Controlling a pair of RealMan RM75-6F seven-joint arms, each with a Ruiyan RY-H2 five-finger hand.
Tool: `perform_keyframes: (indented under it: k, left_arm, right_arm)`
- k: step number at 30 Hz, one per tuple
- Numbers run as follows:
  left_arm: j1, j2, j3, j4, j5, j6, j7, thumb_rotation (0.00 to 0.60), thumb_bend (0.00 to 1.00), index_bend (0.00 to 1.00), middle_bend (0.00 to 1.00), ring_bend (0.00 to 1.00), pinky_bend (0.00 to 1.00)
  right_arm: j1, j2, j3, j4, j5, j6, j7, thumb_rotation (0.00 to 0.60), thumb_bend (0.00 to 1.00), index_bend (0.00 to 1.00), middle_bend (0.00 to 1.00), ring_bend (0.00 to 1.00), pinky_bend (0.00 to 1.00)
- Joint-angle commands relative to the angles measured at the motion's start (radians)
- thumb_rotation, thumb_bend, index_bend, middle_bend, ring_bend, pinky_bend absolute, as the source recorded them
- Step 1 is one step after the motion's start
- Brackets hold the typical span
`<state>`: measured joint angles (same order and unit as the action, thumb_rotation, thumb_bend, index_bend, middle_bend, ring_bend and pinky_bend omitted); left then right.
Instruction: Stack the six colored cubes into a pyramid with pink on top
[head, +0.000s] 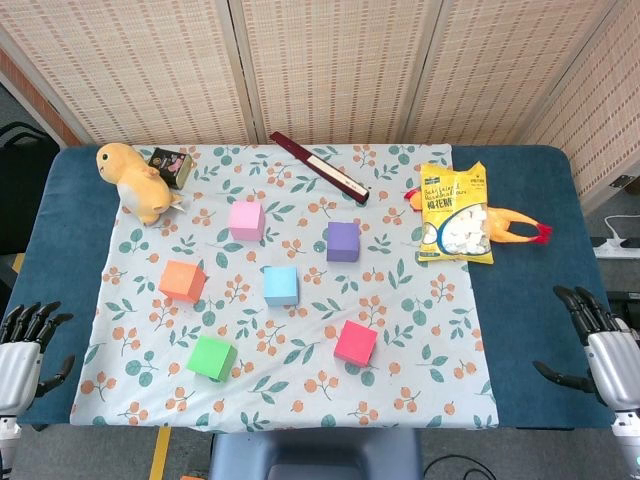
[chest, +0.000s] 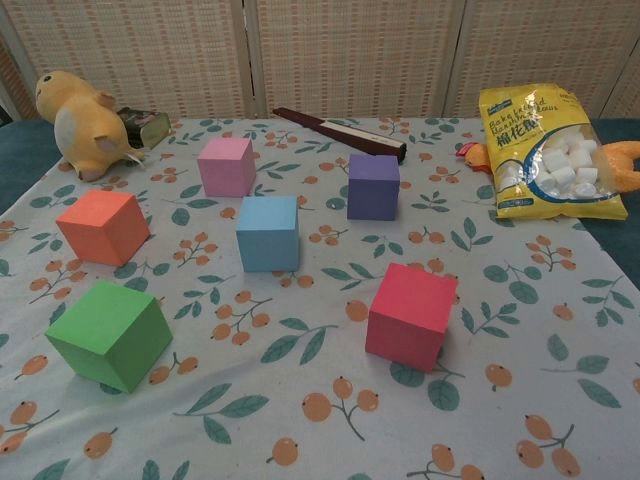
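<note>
Both hands, left (head: 22, 345) and right (head: 603, 345), hang open and empty off the table (head: 520, 300) edges. Two cubes look pinkish: pale pink cube (head: 246, 221) beyond the blue cube (head: 281, 286), red cube (head: 355, 342) nearer; mixing them risks the wrong top.

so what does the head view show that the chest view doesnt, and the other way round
Only the head view shows the left robot hand and right robot hand, both open and empty at the blue table's edges, apart from all cubes. The chest view adds nothing new, only closer cube faces. Both share the light pink cube, purple cube, orange cube, light blue cube, green cube, magenta cube, yellow plush toy and yellow marshmallow bag.
</note>
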<state>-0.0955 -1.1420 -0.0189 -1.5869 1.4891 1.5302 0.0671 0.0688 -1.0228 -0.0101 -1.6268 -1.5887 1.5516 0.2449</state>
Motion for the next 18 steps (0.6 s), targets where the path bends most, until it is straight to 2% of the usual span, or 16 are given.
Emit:
perform_keyframes:
  k: [1, 9, 13, 18]
  left_arm:
    - [-0.003, 0.001, -0.005, 0.0, -0.008, -0.009, 0.004, 0.6, 0.35, 0.25, 0.14, 0.09, 0.08]
    - [-0.043, 0.017, -0.028, 0.007, 0.015, -0.046, -0.011, 0.6, 0.35, 0.25, 0.14, 0.09, 0.08]
    - [-0.117, 0.03, -0.06, 0.028, 0.027, -0.125, -0.07, 0.6, 0.35, 0.26, 0.14, 0.09, 0.08]
    - [-0.266, 0.014, -0.112, 0.104, 0.015, -0.311, -0.162, 0.6, 0.35, 0.25, 0.14, 0.09, 0.1]
  right_arm:
    - [0.005, 0.0, 0.004, -0.008, 0.004, -0.013, 0.002, 0.57, 0.0, 0.0, 0.09, 0.03, 0.15]
    - [0.007, 0.01, 0.018, -0.012, -0.008, -0.005, 0.016, 0.571, 0.0, 0.0, 0.09, 0.03, 0.15]
    - [0.006, 0.023, 0.028, -0.017, -0.016, 0.009, 0.013, 0.571, 0.0, 0.0, 0.09, 0.03, 0.15]
    - [0.008, 0.052, 0.036, -0.05, -0.028, 0.018, -0.004, 0.571, 0.0, 0.0, 0.09, 0.03, 0.15]
